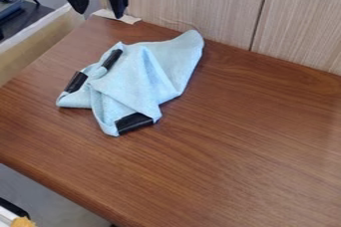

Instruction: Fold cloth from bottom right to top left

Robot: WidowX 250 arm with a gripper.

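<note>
Soft, even light, moderately bright.
Pale, faint glare on the desk [233,171], toward its right side; narrow, soft-edged shadow along the near side of the cloth [136,86]. Direction of the light hard to tell.

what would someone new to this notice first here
The crumpled light-blue cloth stands out first, bunched on the upper left part of the brown wood-grain tabletop, with black strips at its left side and its lower end. Next comes the black robot gripper at the view's top left, its jaws apart and pointing down.
</note>
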